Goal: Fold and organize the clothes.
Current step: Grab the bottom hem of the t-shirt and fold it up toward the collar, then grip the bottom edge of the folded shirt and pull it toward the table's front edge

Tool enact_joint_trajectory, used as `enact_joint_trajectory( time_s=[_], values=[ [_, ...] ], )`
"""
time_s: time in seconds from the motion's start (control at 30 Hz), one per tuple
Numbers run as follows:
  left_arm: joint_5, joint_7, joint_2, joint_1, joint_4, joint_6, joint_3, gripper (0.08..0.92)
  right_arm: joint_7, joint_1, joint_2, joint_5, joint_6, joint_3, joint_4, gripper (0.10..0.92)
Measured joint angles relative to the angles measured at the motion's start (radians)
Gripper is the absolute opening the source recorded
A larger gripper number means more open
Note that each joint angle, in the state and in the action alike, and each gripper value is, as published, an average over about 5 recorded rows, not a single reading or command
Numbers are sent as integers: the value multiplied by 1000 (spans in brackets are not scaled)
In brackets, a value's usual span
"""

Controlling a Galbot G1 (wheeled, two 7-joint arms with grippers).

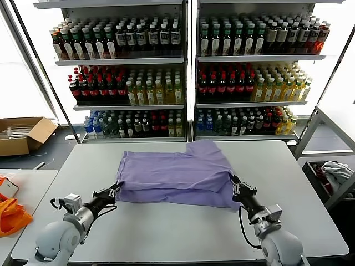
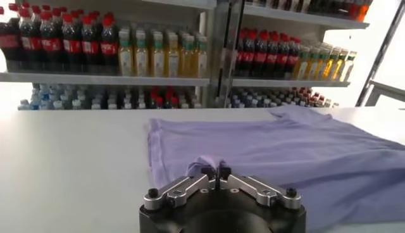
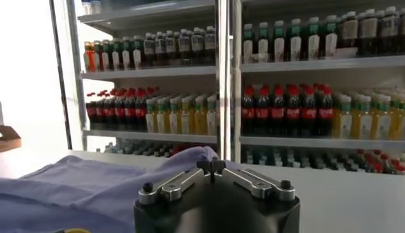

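Observation:
The lavender T-shirt (image 1: 177, 174) lies folded in a rough rectangle in the middle of the grey table (image 1: 166, 233), with a sleeve sticking out at its far right. My left gripper (image 1: 116, 190) sits at the shirt's near left corner, shut on a small pinch of the fabric (image 2: 205, 161). My right gripper (image 1: 236, 185) is at the near right corner, likewise shut on a fold of the cloth (image 3: 190, 155). In the left wrist view the left gripper (image 2: 216, 170) has its tips together under bunched fabric. The right wrist view shows the right gripper (image 3: 210, 166) the same way.
Shelves of bottles (image 1: 188, 72) stand behind the table. A cardboard box (image 1: 22, 136) lies on the floor at the left. An orange fabric item (image 1: 11, 216) rests on a side table at the near left. A metal rack (image 1: 327, 127) with a pale cloth (image 1: 335, 169) stands at the right.

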Motion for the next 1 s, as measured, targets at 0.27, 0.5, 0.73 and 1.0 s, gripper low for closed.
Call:
enact_joint_trajectory(
  time_s=[0.27, 0.5, 0.73, 1.0],
  values=[
    [10, 17, 7, -85, 103, 0, 20, 215, 11, 102, 11, -37, -13, -57, -93, 329],
    [49, 31, 17, -84, 116, -25, 4, 414, 36, 104, -8, -59, -21, -52, -76, 528],
    [78, 38, 16, -30, 76, -42, -26, 614, 79, 40, -22, -74, -53, -23, 7, 735],
    [92, 31, -2, 25, 54, -49, -21, 810, 155, -88, -14, -67, -116, 5, 112, 822]
  ],
)
